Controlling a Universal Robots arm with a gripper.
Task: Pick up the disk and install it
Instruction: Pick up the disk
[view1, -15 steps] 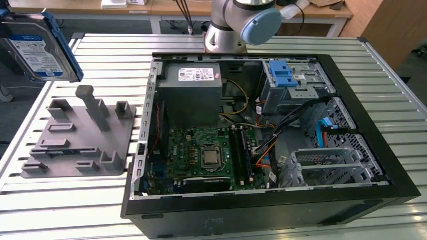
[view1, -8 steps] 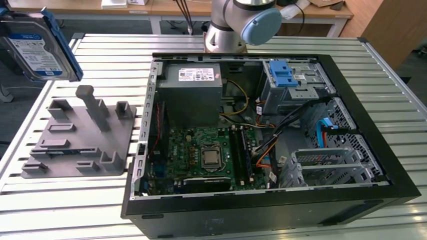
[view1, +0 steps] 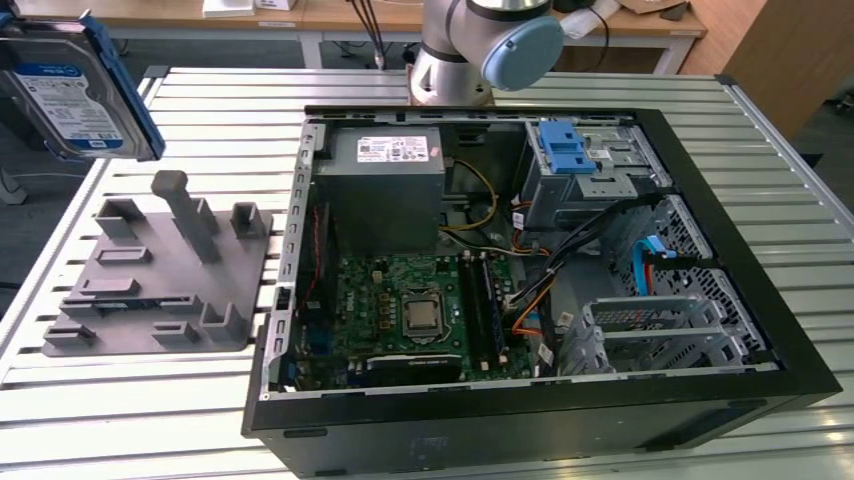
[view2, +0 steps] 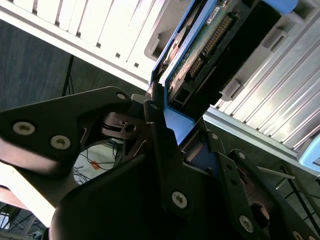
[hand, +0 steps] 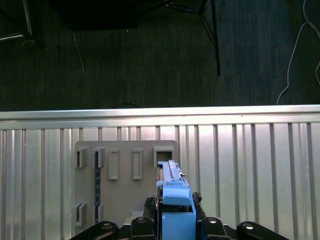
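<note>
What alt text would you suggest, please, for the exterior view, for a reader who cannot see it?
A silver rectangular disk with a blue plastic frame hangs in the air at the exterior view's upper left. Lower down, a grey slotted fixture plate sits on a ribbed metal table beside an open black computer case showing its green motherboard.

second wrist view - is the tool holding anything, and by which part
Yes. The tool is shut on the disk, clamping the blue carrier frame from both sides near the connector end.
</note>
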